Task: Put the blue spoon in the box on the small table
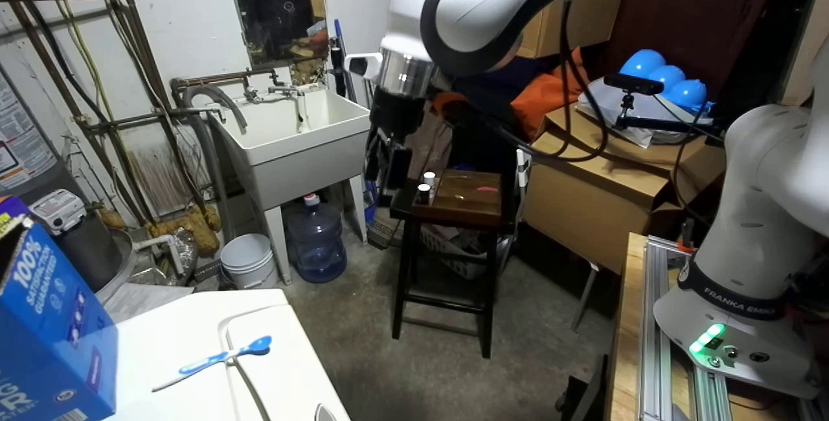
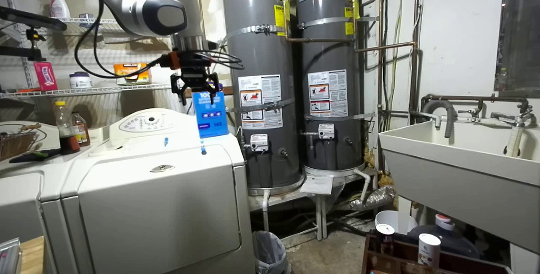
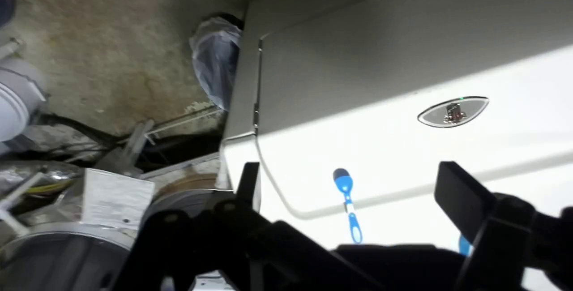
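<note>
At the far left of an exterior view, a blue printed carton (image 1: 55, 324) stands on a white appliance (image 1: 168, 325). Near it, between three and four o'clock from the carton, the blue spoon (image 1: 210, 361) lies on the appliance's top, its broad end pointing to two o'clock. A pale bucket (image 1: 247, 256) sits on the floor (image 1: 353, 330) between twelve and one o'clock from the spoon, and a water bottle (image 1: 317, 243) stands at the bucket's three o'clock, under the sink (image 1: 314, 178). Next, shown in both exterior views, hangs the hand (image 2: 198, 100), pointing down. In the wrist view its fingers (image 3: 463, 197) are spread wide and grip nothing; the spoon shows in the gap between them, its broad end just short of twelve o'clock. A sliver of another blue thing (image 3: 464, 245) shows at the spoon's four o'clock, partly hidden. Back in an exterior view, at the spoon's two o'clock and well apart from it, the small table (image 1: 401, 212) carries the shallow dark-brown box (image 1: 456, 215), with two white-lidded containers (image 1: 423, 195) by the box's nine o'clock edge. At the box's three o'clock comes a cardboard carton (image 1: 576, 214), then the robot's base (image 1: 758, 333).
</note>
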Robot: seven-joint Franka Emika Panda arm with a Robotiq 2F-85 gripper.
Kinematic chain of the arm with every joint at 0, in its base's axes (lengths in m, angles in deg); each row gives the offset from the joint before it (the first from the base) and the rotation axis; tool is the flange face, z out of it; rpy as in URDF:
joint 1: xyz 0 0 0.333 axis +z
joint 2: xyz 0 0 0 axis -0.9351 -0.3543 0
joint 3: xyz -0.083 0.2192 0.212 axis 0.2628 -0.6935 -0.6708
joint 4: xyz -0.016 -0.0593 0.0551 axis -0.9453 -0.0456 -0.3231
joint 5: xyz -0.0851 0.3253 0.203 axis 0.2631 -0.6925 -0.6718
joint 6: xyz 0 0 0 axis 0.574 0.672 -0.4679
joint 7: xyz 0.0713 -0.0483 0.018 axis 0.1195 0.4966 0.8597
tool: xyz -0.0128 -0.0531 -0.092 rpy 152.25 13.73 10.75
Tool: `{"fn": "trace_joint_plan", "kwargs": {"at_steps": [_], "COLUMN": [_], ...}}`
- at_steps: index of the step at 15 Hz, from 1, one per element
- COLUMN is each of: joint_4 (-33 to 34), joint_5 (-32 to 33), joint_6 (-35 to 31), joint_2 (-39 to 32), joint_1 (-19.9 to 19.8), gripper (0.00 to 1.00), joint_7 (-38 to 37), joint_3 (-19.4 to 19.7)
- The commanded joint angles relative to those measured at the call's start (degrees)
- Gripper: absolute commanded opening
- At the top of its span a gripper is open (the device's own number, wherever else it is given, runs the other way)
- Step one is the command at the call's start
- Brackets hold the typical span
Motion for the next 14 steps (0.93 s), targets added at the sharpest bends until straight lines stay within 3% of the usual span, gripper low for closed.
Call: {"fn": "trace_joint_plan", "kwargs": {"at_steps": [1,3,14], "joint_4": [1.9,3.1,2.8], "joint_5": [-2.2,-2.4,-2.5], "joint_6": [0.1,-0.1,-0.1], "joint_2": [-2.8,-5.3,-3.9], "joint_1": [-2.7,-3.5,-3.9], "gripper": [1.00,1.00,1.00], "joint_7": [3.4,4.0,4.0], "joint_3": [-3.5,-4.7,-4.7]}}
